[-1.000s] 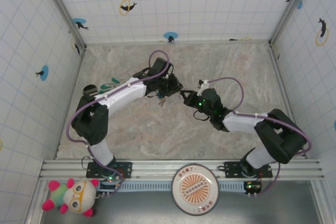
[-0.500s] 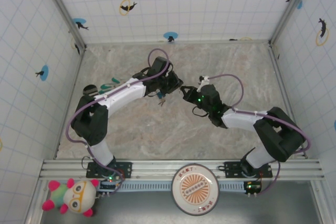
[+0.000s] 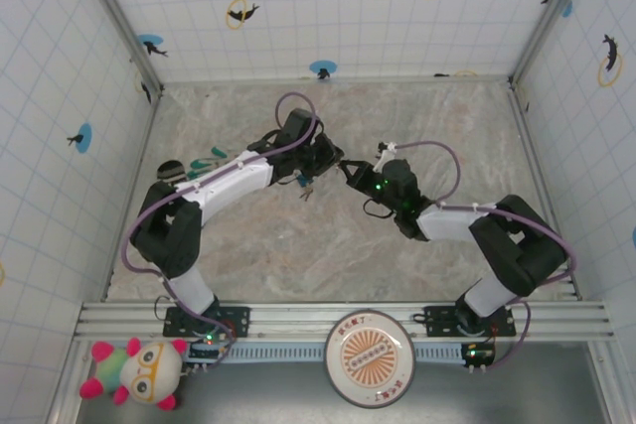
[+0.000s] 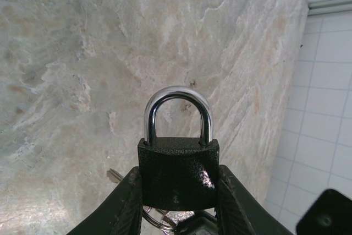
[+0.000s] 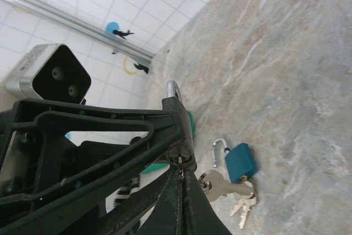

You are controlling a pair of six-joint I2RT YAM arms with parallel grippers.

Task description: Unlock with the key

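Observation:
My left gripper point(image 4: 179, 193) is shut on a black padlock point(image 4: 178, 171), gripping its body from both sides, with the silver shackle point(image 4: 177, 100) pointing away and closed. From the right wrist, that same padlock point(image 5: 177, 105) is seen from its underside. My right gripper point(image 5: 182, 173) is shut on the key point(image 5: 181, 164), of which just a thin dark sliver shows between the fingers. Its tip is at the round keyhole point(image 5: 180, 158). From above, the left gripper point(image 3: 326, 160) and right gripper point(image 3: 349, 173) meet tip to tip mid-table.
A small blue padlock point(image 5: 240, 162) with its shackle open lies on the marble table point(image 3: 397, 116) beside a ring of silver keys point(image 5: 225, 185), just under the grippers. Teal-green strips point(image 3: 209, 163) lie at the left near the wall. Tiled walls enclose the table.
My right gripper has moved up and left until its tip meets the padlock held by the left gripper. The left arm has barely shifted.

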